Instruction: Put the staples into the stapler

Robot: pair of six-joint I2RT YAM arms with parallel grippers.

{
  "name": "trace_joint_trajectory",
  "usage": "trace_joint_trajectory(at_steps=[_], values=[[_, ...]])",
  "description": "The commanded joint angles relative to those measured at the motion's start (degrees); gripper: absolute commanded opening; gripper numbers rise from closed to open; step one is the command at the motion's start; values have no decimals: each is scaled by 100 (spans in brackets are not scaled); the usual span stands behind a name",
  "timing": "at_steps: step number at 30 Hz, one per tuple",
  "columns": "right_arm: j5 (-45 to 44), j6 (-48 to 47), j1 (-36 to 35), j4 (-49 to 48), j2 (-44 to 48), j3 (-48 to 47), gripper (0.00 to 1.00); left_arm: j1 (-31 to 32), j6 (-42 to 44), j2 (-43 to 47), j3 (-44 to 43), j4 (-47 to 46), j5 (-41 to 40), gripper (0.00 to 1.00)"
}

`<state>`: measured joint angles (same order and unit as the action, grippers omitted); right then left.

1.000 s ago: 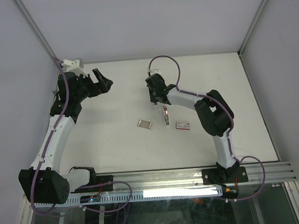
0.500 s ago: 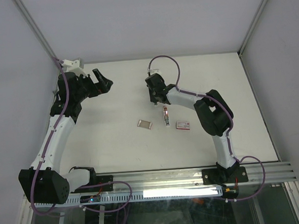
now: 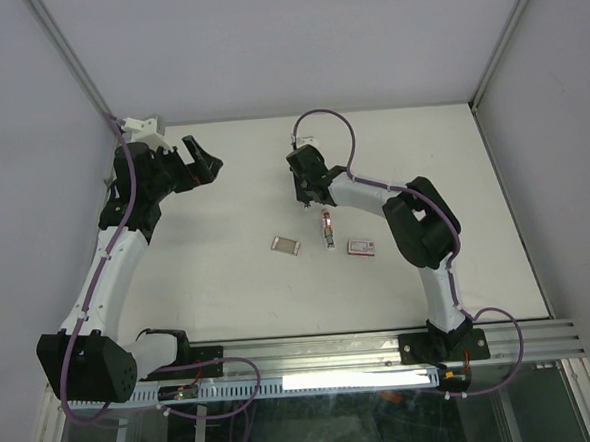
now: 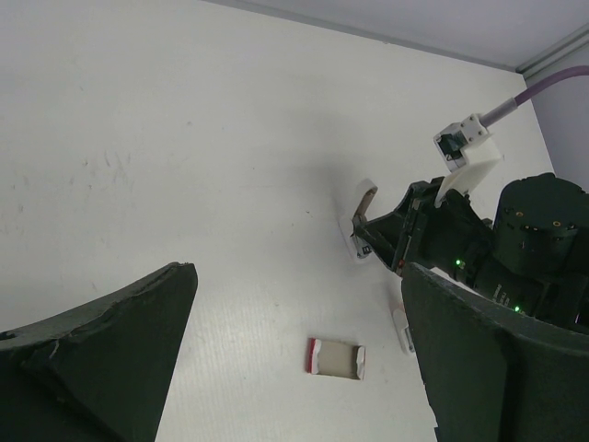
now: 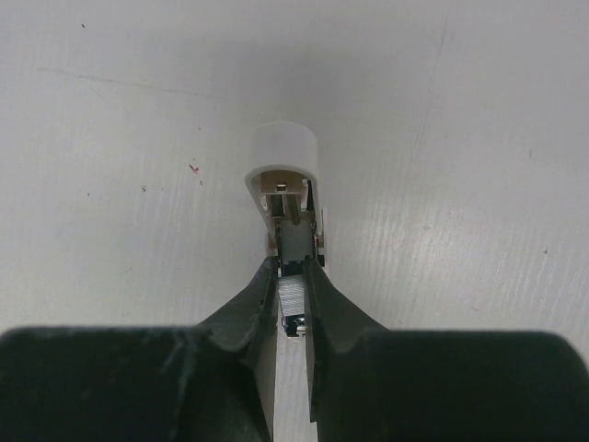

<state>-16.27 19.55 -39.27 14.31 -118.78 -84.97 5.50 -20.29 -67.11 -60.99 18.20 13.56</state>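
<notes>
Right pincer [image 5: 292, 269] clamped on the strip of staples at the stapler's metal rail. Pale cap hinged open at 12 o'clock past the fingertips, near the table [image 3: 229, 285] centre. Left pincer [image 3: 204, 158] farther back at 10 o'clock, jaws wide apart.

The stapler [image 5: 284, 164], a tiny pale body with silvery metal parts, sits low on the white table [image 5: 110, 138], its rounded cover swung up and open to bare the metal channel. A ribbed silvery strip of staples [image 5: 291, 296] lies in that channel, where the right gripper [image 5: 293, 276] pinches the strip.
</notes>
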Motion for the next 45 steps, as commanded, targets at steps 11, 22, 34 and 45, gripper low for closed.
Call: trace_joint_trajectory(at_steps=[11,22,34,45], values=[[-98,23,-32,-96,322,-292,14,-93,43,137,9,-164,59,99],[-64,1,-29,41,568,-344,14,-110,64,163,23,-163,19,99],[-56,39,-36,50,439,-321,15,-130,61,172,31,-167,23,99],[-118,84,-30,82,215,-325,15,-137,59,181,33,-165,41,99]])
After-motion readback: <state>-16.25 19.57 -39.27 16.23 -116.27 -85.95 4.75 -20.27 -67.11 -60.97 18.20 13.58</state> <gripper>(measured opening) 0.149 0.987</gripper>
